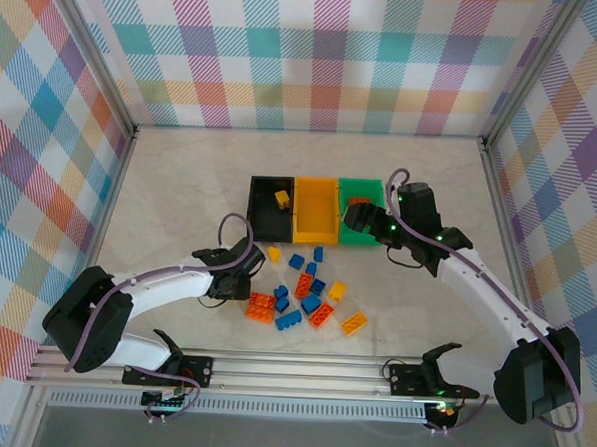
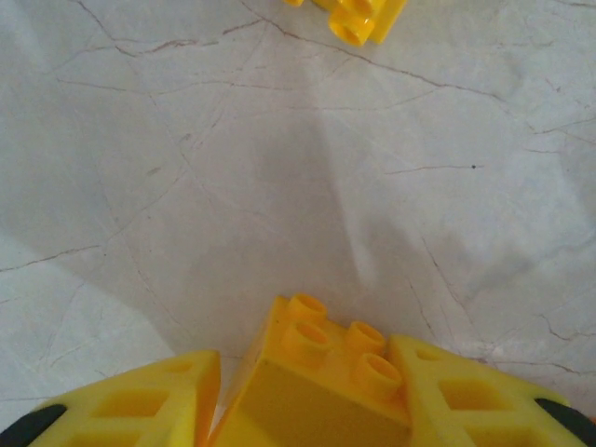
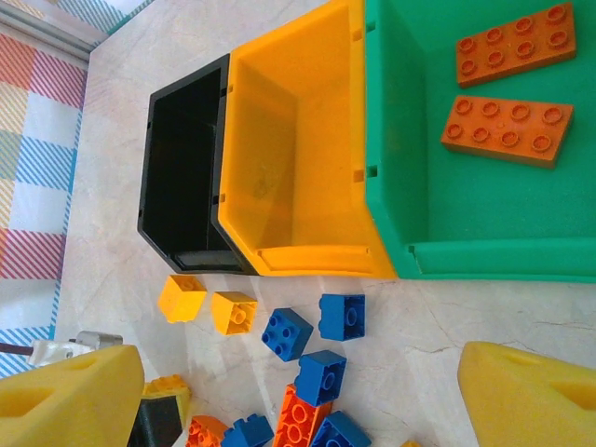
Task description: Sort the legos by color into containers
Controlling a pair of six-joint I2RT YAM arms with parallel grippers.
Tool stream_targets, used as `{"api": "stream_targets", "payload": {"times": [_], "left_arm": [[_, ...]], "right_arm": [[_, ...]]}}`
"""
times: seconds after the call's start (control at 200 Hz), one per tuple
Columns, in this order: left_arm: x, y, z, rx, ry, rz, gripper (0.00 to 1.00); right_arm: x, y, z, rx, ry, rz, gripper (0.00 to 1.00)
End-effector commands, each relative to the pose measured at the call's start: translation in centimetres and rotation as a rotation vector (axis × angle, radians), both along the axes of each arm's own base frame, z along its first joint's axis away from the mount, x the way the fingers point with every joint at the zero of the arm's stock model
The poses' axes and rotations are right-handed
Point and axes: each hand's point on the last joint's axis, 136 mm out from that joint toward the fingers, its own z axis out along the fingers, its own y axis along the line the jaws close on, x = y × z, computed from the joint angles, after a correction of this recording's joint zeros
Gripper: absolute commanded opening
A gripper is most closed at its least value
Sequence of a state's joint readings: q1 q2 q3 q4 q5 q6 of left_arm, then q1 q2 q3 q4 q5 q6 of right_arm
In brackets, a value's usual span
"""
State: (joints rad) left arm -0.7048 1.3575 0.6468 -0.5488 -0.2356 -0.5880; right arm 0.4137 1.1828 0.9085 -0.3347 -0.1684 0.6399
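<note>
A: Start at the left end effector point(image 2: 303, 400). What has it got?

B: A yellow brick point(image 2: 326, 358), pinched between its two pads, which are closed in on the brick's sides. The brick sits skewed, with one corner edge turned toward the camera and the studs leaning away.

A: So the hold is the weak point?

B: I'd say so. A crooked grip on smooth plastic could let the brick twist and pop out during the carry. I cannot tell from the wrist view whether it is off the table point(image 2: 186, 186).

A: Where does it need to go?

B: In the overhead view that end effector is at the lower left of the bins. The black bin point(image 1: 264, 222), leftmost in the row, already holds a second yellow brick point(image 1: 281, 198), so that looks like the target. The orange bin point(image 1: 316, 209) beside it is close in colour to the brick. A release a little too far right would put it in the wrong one.

A: And the other arm?

B: The right end effector point(image 3: 303, 391) is spread wide with nothing in it. It hovers by the green bin point(image 3: 400, 140), where two orange bricks point(image 3: 507, 130) lie. That is well apart from the black bin, so a clash seems unlikely.

A: Anything nearer?

B: The loose bricks point(image 1: 300, 294) lie just right of the left end effector. A low swing could scatter them.
</note>
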Motion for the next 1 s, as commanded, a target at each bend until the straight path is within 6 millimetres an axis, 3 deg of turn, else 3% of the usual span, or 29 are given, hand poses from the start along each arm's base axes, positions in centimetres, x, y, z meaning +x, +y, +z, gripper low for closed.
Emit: {"api": "stream_targets", "payload": {"times": [0.0,0.11,0.27,0.345,0.46,0.65,0.73,0.8,0.995], "left_arm": [[0.1,-0.6,1.7,-0.029,-0.011,-0.009,0.21],[2.4,-2.4,5.6,-0.078,-0.094,-0.034,0.17],[8.4,-5.5,11.3,-0.081,-0.241,-0.069,0.17],[11.5,-6.1,11.9,-0.058,-0.274,-0.062,0.17],[15.8,-6.4,10.9,-0.035,-0.264,-0.028,0.16],[20.3,-6.9,9.7,0.015,-0.270,0.003,0.19],[21.5,-6.7,9.5,0.021,-0.265,0.018,0.26],[22.0,-7.1,9.9,0.006,-0.268,0.013,0.41],[21.6,-8.8,14.3,-0.103,-0.332,-0.011,0.74]], "right_arm": [[-0.1,0.0,1.0,0.004,-0.021,-0.002,0.88],[-0.2,-0.2,0.7,-0.001,-0.017,-0.010,0.88],[-0.3,-0.4,-0.2,-0.012,0.005,-0.022,0.88],[-0.5,-0.5,-0.6,-0.014,0.017,-0.027,0.88],[-0.8,-0.8,-1.0,-0.026,0.028,-0.030,0.88],[-1.4,-1.0,-1.2,-0.026,0.041,-0.027,0.88],[-1.8,-1.0,-1.2,-0.020,0.045,-0.021,0.88],[-2.1,-1.0,-1.3,-0.015,0.050,-0.019,0.89],[-2.9,-1.1,-2.3,-0.024,0.096,-0.008,0.89]]}}
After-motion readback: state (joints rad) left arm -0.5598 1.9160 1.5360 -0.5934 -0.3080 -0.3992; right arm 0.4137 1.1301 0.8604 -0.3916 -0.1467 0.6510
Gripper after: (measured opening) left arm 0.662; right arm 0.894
